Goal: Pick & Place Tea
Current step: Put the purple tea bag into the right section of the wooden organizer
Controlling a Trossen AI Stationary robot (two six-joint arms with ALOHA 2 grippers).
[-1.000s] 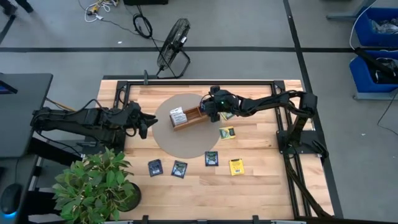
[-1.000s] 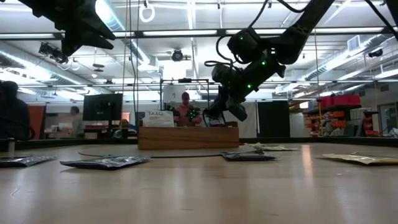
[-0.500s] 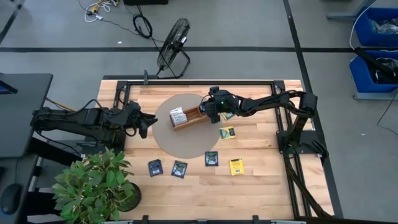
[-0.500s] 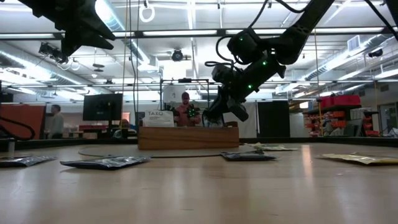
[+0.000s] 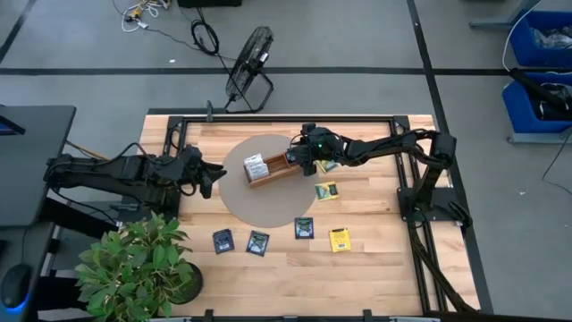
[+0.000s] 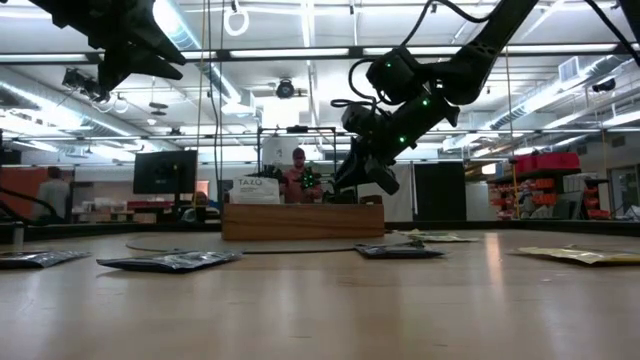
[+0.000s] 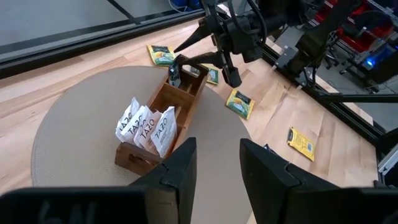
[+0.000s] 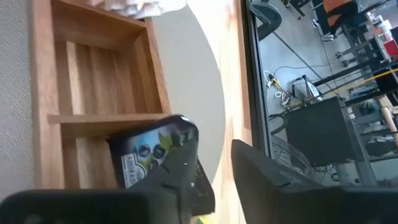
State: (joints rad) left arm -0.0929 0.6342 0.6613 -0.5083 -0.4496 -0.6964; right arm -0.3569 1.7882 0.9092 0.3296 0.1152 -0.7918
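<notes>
**Dark packet at the tray's end compartment**

High view: we find the right gripper (image 5: 304, 161) over the wooden tray (image 5: 268, 170); its packet is hidden.

Left wrist view: left gripper (image 7: 214, 168) waits, jaws spread.

Right wrist view: jaws have let go of a dark tea packet (image 8: 152, 152) in the end compartment, lower edge hidden.

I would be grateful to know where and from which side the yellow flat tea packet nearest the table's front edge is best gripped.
The yellow flat tea packet lies flat on the wooden table, apart from the other packets. Probably come straight down from above with the end effector and pinch one free edge, since it offers no height to grasp.
</notes>
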